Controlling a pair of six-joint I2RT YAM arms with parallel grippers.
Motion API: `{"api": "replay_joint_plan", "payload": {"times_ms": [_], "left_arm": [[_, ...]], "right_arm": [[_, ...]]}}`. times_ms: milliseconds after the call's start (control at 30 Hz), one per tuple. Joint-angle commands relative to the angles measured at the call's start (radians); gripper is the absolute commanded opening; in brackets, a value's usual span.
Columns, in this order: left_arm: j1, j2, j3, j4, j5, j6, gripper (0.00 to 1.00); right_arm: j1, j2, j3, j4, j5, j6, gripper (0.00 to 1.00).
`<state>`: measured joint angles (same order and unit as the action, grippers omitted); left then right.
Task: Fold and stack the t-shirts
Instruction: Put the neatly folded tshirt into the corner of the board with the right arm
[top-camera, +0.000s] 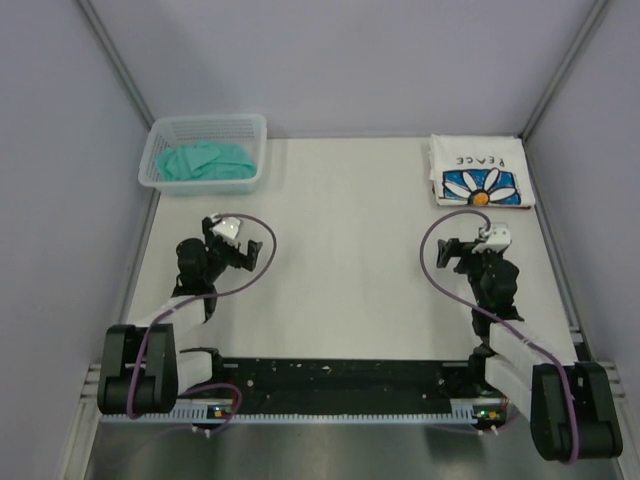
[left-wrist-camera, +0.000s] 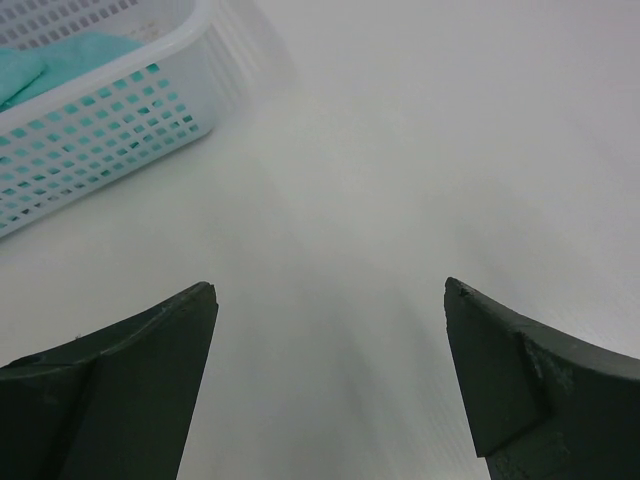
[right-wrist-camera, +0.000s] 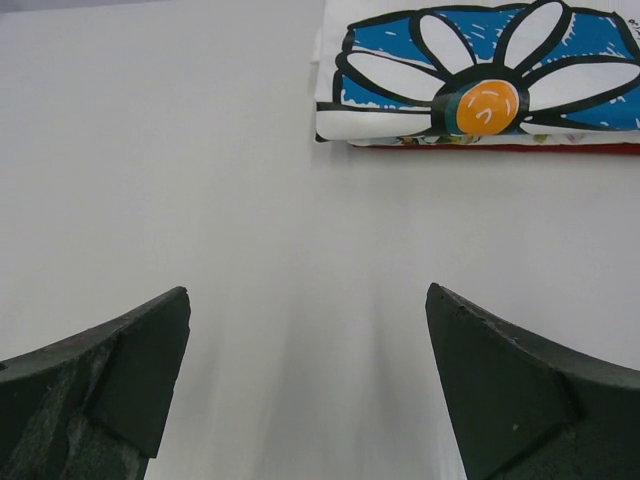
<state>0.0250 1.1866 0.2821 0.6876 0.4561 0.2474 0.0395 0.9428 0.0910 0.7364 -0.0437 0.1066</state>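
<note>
Teal cloth (top-camera: 205, 160) in the basket (top-camera: 200, 186) (the table's (top-camera: 350, 260) far left corner) lies just beyond the left fingers (left-wrist-camera: 110, 390), wide and empty like the right fingers (right-wrist-camera: 520, 390).

A pale plastic mesh basket (top-camera: 200, 186) sits at the far left corner of the white desk (top-camera: 340, 260), holding crumpled teal cloth (top-camera: 205, 160). Plain grey walls (top-camera: 340, 60) enclose the desk on three sides.
</note>
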Motion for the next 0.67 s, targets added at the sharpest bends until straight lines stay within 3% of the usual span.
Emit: {"api": "replay_joint_plan", "payload": {"times_ms": [0, 633], "left_arm": [[0.004, 0.004, 0.015, 0.064, -0.048, -0.048, 0.99], [0.004, 0.021, 0.031, 0.053, -0.094, -0.069, 0.99]], "right_arm": [[0.017, 0.004, 0.000, 0.081, 0.031, 0.005, 0.99], [0.019, 0.021, 0.016, 0.064, 0.071, 0.015, 0.99]]}}
